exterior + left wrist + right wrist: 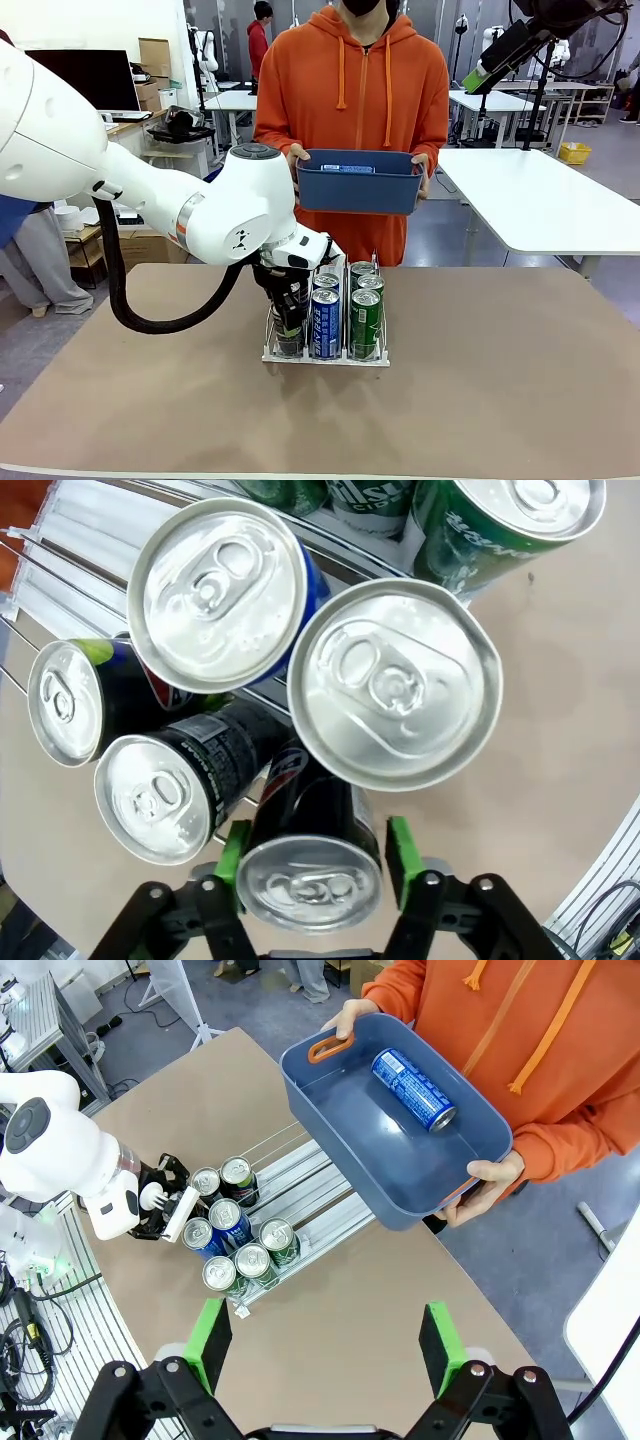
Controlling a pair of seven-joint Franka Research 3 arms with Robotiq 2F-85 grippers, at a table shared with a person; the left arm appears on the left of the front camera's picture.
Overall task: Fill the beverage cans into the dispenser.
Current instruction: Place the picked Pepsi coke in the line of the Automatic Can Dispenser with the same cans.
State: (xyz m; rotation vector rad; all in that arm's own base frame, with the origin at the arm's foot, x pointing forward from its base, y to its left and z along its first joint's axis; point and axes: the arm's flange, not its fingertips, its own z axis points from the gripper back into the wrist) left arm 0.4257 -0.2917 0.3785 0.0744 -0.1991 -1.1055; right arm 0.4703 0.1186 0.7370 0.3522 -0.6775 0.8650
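**Beverage cans (340, 310) racked in the dispenser (325, 358), one waiting in the bin**

At left, our left gripper (318, 848) reaches down into the dispenser's left lane. Its green pads flank a dark can (310, 880) at the lane's near end; we cannot tell whether they press it or stand just clear. Blue and green cans stand in the lanes beside it. Behind, a person holds a blue bin (360, 190) above the table, with one blue can (413, 1088) lying in it. At right, our right gripper (325, 1350) hangs high, jaws wide and empty. If a pad drags on the dark can as the left gripper rises, we judge it could tip against its close neighbours.
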